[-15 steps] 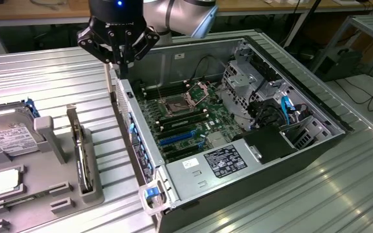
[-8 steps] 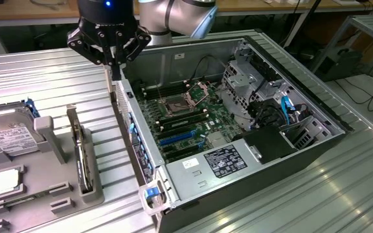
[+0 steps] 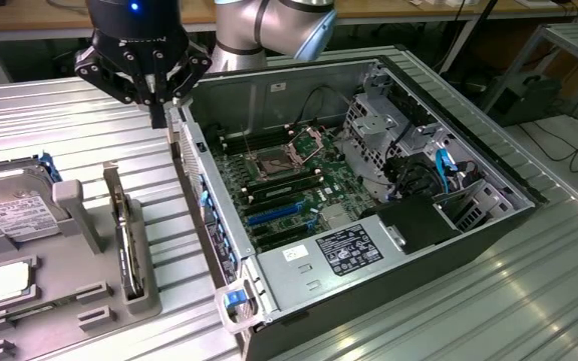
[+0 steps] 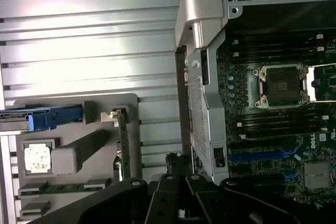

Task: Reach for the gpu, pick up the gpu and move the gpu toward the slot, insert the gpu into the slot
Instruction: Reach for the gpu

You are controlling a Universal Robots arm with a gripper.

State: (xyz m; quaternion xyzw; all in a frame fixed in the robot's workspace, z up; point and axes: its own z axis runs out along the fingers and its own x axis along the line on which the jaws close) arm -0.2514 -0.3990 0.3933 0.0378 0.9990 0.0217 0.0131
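We see a black two-finger gripper (image 3: 157, 116) on a silver robot arm. Its fingers are pressed together and it holds nothing. It hangs above the ribbed metal table (image 3: 88, 120), just beside the rear wall of an open silver and black computer case (image 3: 269, 90).

The gpu (image 3: 124, 248), a thin dark greenish circuit card, stands on its long edge in a grey plastic holder (image 3: 68, 301). It is well apart from the gripper, lower down and toward the exterior view's left and foreground. The card's long axis runs roughly parallel to the case's rear wall, so we judge the closed fingers point down between the card and the case rather than over it.

A silver boxy hard drive (image 3: 8, 203) and a small square CPU chip (image 3: 8, 280) sit in the same holder. Blue slots (image 3: 274, 216) lie on the green board inside the case.

The exterior view tells us roughly how high the gripper hangs. The wrist view looks straight down past the gripper (image 4: 177, 163) onto the gpu's (image 4: 122, 140) narrow top edge, seated between notched posts of the holder (image 4: 131, 103), with a blue slot (image 4: 257, 156) in the case (image 4: 207, 103) on the gripper's other side.
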